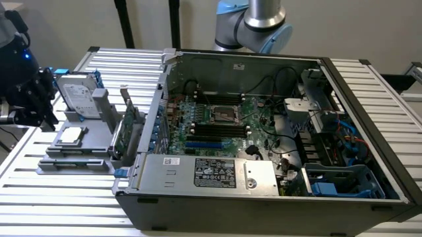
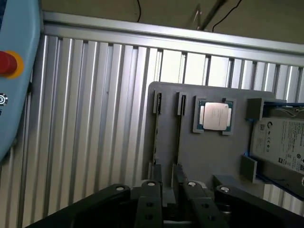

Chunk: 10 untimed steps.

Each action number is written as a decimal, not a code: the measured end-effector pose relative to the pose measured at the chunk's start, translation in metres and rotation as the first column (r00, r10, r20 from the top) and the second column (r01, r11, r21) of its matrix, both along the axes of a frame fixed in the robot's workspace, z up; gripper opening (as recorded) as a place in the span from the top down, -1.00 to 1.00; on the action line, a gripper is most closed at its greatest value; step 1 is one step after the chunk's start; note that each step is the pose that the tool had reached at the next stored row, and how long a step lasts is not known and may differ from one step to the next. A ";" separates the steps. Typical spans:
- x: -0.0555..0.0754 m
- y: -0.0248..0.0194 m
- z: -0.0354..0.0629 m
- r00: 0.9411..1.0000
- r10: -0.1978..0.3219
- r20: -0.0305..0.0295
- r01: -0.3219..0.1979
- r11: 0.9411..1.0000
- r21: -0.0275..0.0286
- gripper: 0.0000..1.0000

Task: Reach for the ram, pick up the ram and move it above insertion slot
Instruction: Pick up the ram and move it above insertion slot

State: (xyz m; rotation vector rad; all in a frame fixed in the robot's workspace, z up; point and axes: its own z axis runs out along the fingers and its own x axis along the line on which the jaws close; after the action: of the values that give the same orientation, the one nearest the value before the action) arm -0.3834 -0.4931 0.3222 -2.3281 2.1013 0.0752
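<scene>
Entry: reach phase, nothing in hand.

The black two-finger gripper (image 2: pixel 171 186) has its fingers (image 2: pixel 150 202) set apart with a clear gap between them. They hold nothing and touch nothing. I see only the fixture below through the gap.

The ram (image 2: pixel 179 137), a long thin circuit-board stick, shows edge-on as a narrow dark line, so I cannot confirm its green colour. It stands on edge between two end clips of the flat grey plastic fixture plate (image 2: pixel 213 156). A second similar line sits just beside it in a parallel holder. The gap between the fingers lines up roughly with the ram's near end, though still well above it.

On the same plate sit a square silver processor chip (image 2: pixel 214 116) and, further along, a silver hard drive with a white label (image 2: pixel 280 142). The plate rests on the ribbed aluminium table (image 2: pixel 95 118).

My judgement on progress:
- The reach is only at its start and not closed.
- Grasp, lift and carry are all left to do.
- The long black memory slots (image 1: pixel 221 129) in the open dark-grey computer case (image 1: pixel 264 207) have no stick above them.

Arm pose: the silver and light-blue arm joint (image 1: pixel 260 22) stands behind the case's back wall. I judge the tool points down at the plate, with hardly any tilt.
</scene>
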 end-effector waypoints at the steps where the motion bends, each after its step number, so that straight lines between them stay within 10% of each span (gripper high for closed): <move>1: 0.000 0.0000 -0.0007 1.000 0.000 0.002 0.000 1.000 0.000 0.52; 5: -0.001 -0.0002 -0.0067 1.000 0.000 0.016 0.000 1.000 0.000 0.15; 10: -0.003 -0.0014 -0.0158 1.000 0.000 0.019 0.000 1.000 0.000 0.15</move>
State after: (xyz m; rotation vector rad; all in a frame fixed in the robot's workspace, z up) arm -0.3859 -0.4945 0.3064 -2.3195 2.0928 0.0532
